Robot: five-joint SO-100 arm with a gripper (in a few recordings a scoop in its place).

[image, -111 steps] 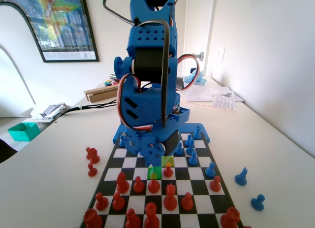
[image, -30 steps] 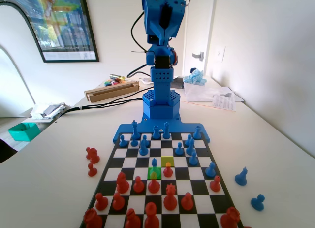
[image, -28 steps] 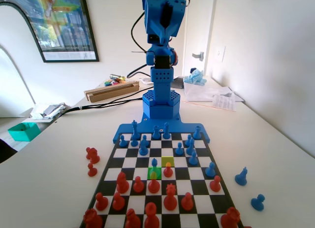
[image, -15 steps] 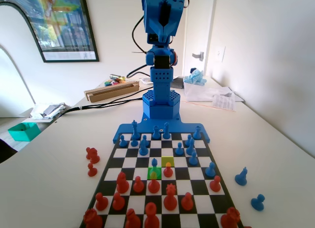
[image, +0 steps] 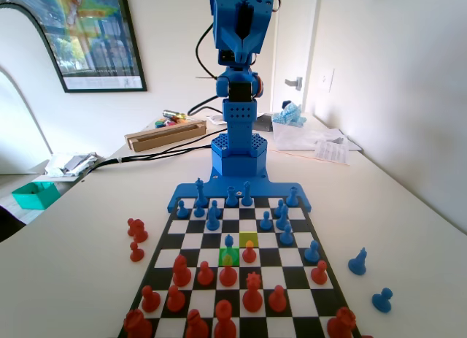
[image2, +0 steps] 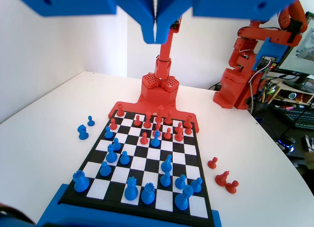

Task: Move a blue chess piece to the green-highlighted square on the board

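The small blue pawn [image: 229,242] stands free at the far edge of the green-highlighted square [image: 223,256], near the middle of the board [image: 191,241]. A red pawn [image: 228,273] right in front of it hides part of that square. In the wrist view the blue pawn [image2: 155,139] stands among red pawns on the board [image2: 139,163]. My gripper [image: 243,31] is raised high on the upright arm, far above the pieces. Seen from the wrist, the gripper [image2: 155,38] has its jaws pressed together, shut, with nothing between them.
A paler yellow-green square [image: 249,238] lies one row farther, with a red pawn [image: 249,252] just in front of it. Two blue pieces [image: 357,262] lie off the board on the right, red ones [image: 136,229] on the left. A teal tray [image: 35,194] sits far left.
3.7 s ago the arm was bent low over the board's far rows. It has since risen upright, and the blue pawn now stands alone at the green square. Nothing has moved over the last second.
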